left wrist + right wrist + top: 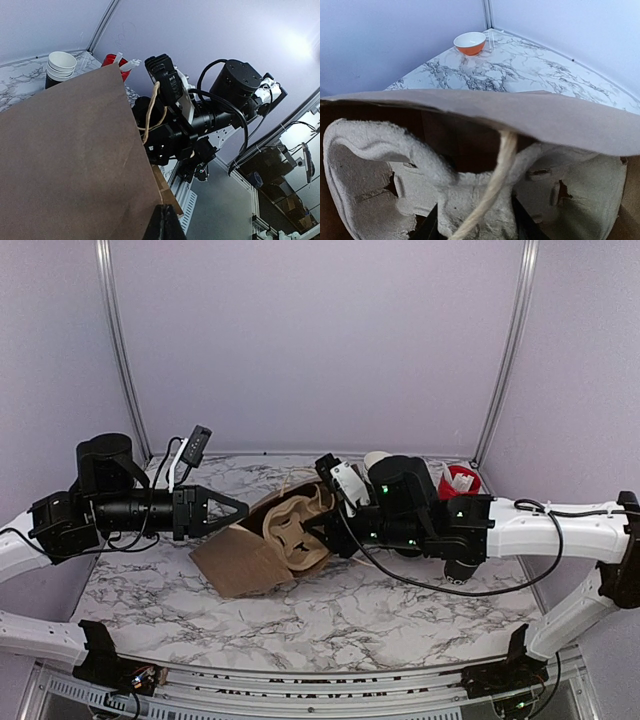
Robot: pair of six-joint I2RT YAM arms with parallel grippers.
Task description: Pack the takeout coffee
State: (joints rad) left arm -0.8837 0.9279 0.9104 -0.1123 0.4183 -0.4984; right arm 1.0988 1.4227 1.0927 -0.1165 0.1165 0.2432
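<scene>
A brown paper bag [235,565] lies on its side mid-table, mouth toward the right arm. A pulp cup carrier [300,530] sticks halfway out of that mouth. My left gripper [243,508] is shut on the bag's upper rim; in the left wrist view the bag panel [65,160] runs down to my closed gripper [167,225]. My right gripper [476,227] is shut on the carrier's middle ridge [470,200], with the bag's rope handle [492,190] hanging between the fingers. The takeout coffee is partly hidden behind my right arm.
A stack of white-rimmed cups [377,457] and a red tub [460,480] stand at the back right behind the right arm. An orange bowl [470,42] sits in the far corner of the marble table [380,615]. The black device with a cable [197,445] at left is my left arm's wrist camera.
</scene>
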